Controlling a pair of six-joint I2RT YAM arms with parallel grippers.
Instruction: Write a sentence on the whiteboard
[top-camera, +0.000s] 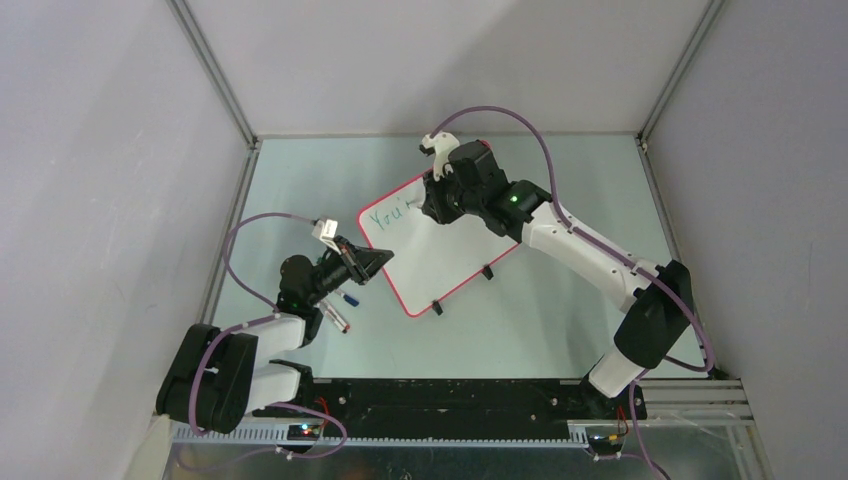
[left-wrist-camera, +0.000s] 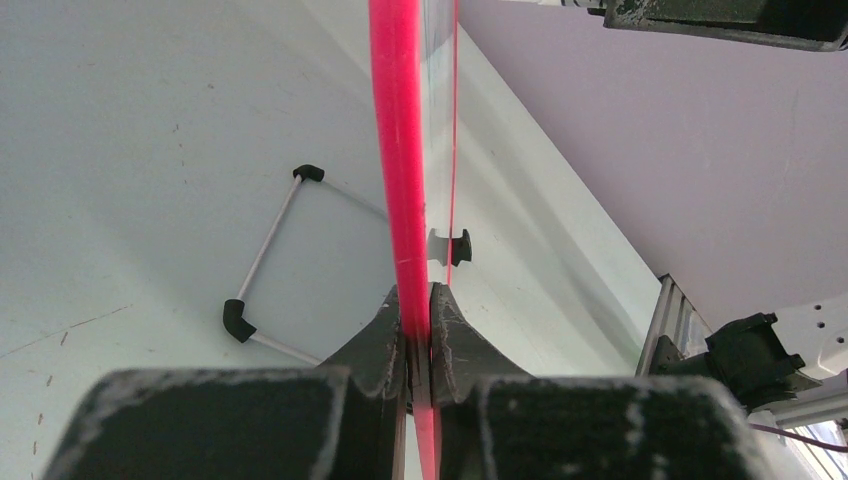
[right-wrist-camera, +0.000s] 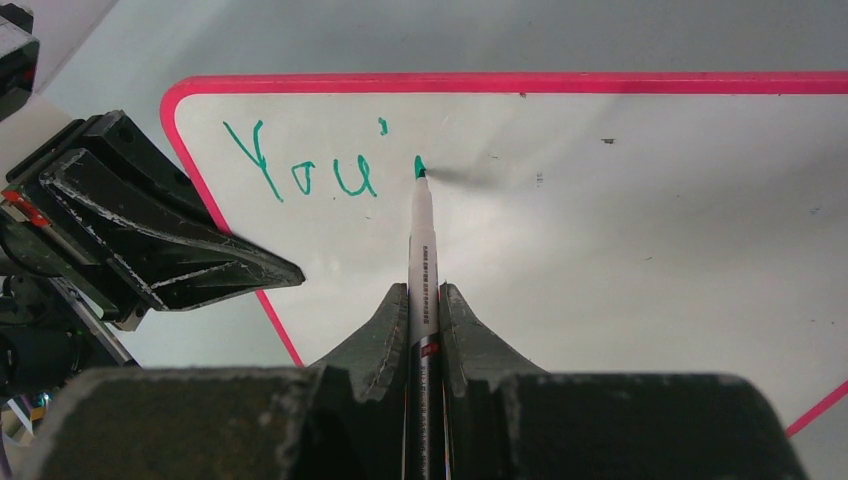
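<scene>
The whiteboard (top-camera: 450, 255) lies angled on the table with its red-pink rim (left-wrist-camera: 400, 150) edge-on in the left wrist view. Green writing "You'" (right-wrist-camera: 300, 170) sits in its upper left corner. My left gripper (top-camera: 372, 258) (left-wrist-camera: 418, 300) is shut on the board's left edge, and it shows as dark fingers (right-wrist-camera: 180, 250) in the right wrist view. My right gripper (top-camera: 432, 195) (right-wrist-camera: 423, 290) is shut on a white marker (right-wrist-camera: 420, 240). The marker's green tip touches the board (right-wrist-camera: 600, 250) just right of the apostrophe, at a small fresh mark.
Another marker (top-camera: 338, 318) and a small blue piece (top-camera: 350, 298) lie on the table by the left arm. Two black clip feet (top-camera: 487, 272) (top-camera: 437, 307) sit on the board's near edge. A thin white rod frame with black elbows (left-wrist-camera: 265, 255) is behind the board. Grey walls enclose the table.
</scene>
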